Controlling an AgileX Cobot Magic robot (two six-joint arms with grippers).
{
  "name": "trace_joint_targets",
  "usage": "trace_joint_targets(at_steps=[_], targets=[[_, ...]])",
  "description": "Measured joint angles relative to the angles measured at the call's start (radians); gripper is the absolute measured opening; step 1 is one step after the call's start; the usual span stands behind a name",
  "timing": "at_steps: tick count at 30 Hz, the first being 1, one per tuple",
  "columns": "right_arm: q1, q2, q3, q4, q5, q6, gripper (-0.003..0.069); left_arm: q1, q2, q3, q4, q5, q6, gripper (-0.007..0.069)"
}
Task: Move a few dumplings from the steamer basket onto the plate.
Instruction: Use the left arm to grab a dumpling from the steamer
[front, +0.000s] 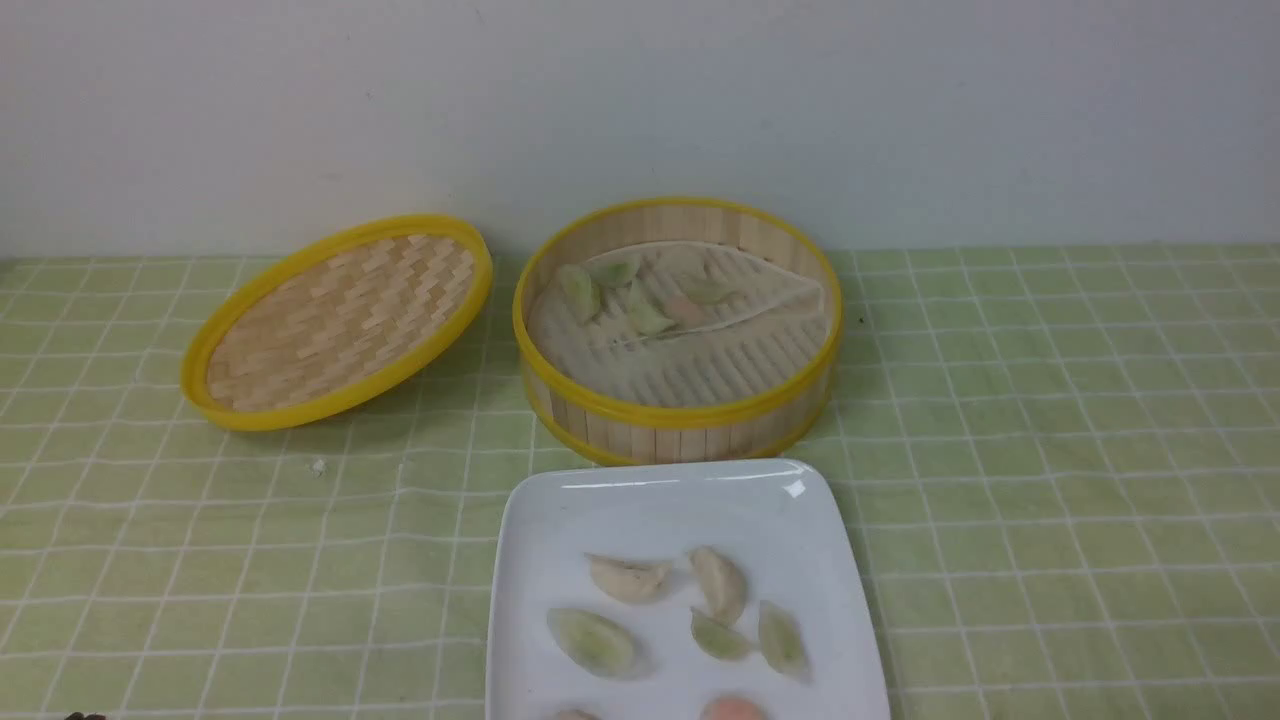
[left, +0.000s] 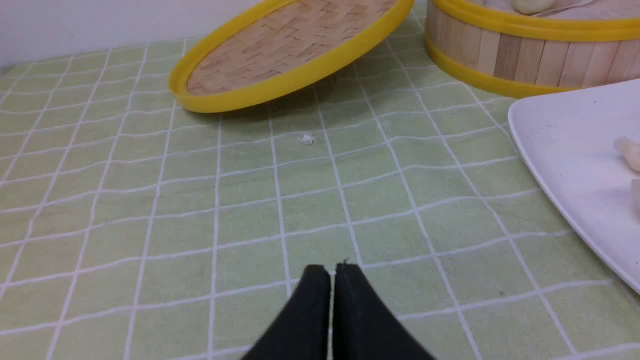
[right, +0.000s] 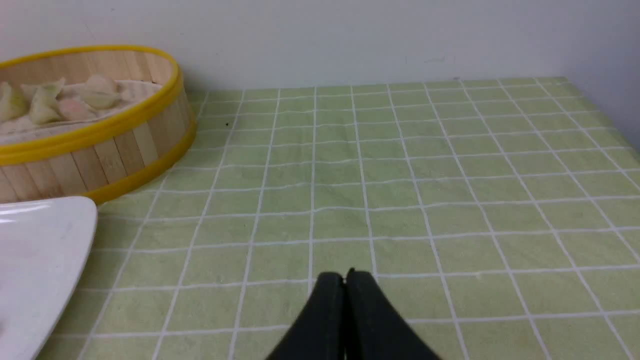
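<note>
Front camera raised, toward the wall (front: 640, 100); wrist cameras low over the cloth (front: 1050, 450); steamer basket (front: 680, 415) and plate (front: 650, 510) in all.

I read this as a dining scene staged on a test bench: a desk (front: 1100, 600) under a green checked cloth (front: 150, 550), set against a plain white wall (front: 640, 100), carrying a bamboo steamer basket (front: 680, 435), its lid (front: 340, 320) and a plate (front: 650, 510) of dumplings (front: 718, 585).

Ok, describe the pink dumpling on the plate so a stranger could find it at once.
Start at the white square plate in front of the steamer basket. Go to its near edge, where the front view cuts it off: the dumpling lies there, just right of centre. It alone on the plate is salmon pink; its neighbours are pale green or cream.
</note>
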Motion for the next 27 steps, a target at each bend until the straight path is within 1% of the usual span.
trace_joint_targets(at_steps=[27], targets=[[0.0, 0.0, 0.0, 0.0, 0.0, 0.0, -0.0015, 0.0, 0.0, 0.0, 0.01, -0.001, 0.0, -0.0006]])
